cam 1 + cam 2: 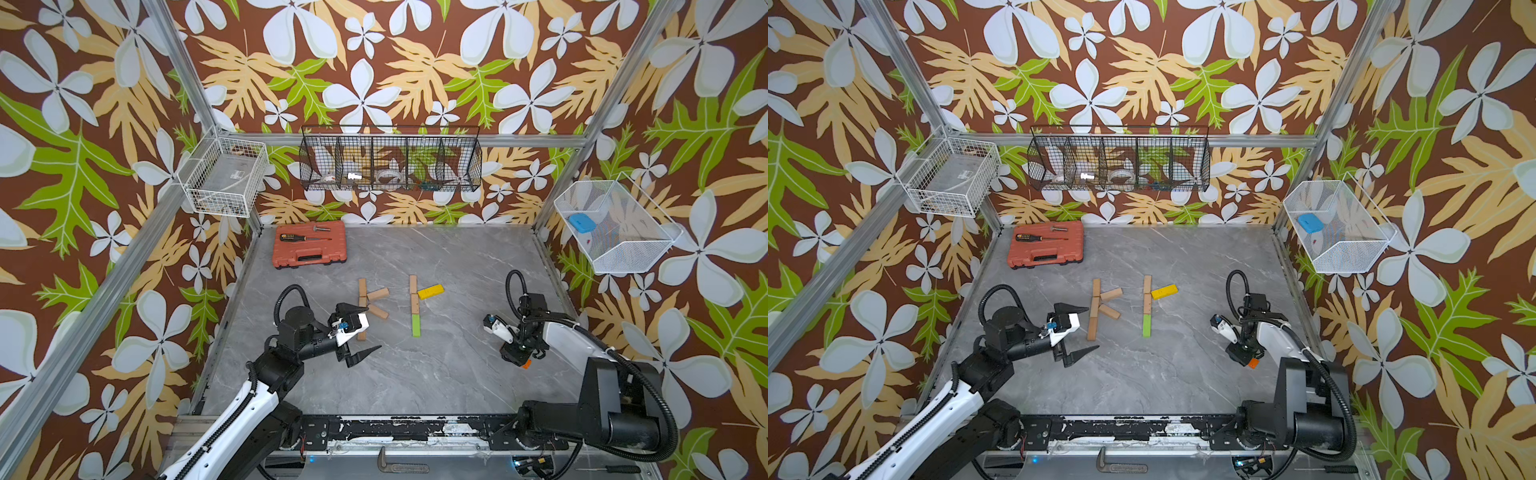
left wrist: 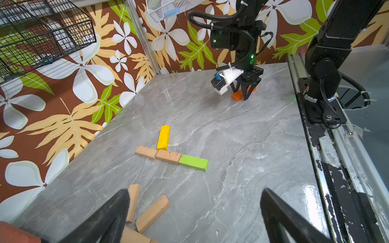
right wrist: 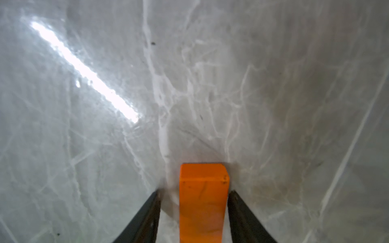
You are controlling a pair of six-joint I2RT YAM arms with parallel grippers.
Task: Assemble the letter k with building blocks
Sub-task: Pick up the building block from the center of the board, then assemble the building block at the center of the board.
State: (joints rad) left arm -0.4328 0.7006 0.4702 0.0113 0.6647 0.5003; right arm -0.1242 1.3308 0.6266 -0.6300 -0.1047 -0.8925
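Presently the right gripper [image 3: 195,191] straddles the small orange rectangular wooden plank [image 3: 203,212], flat on the grey marbled tabletop [image 1: 436,374], jaws narrow, not yet clamped. Probably light, rigid, smooth: grip long sides mid-length.

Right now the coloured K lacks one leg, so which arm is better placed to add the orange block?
Right: the right pincer straddles the orange block; the left pincer hangs open by the wooden K, far off.
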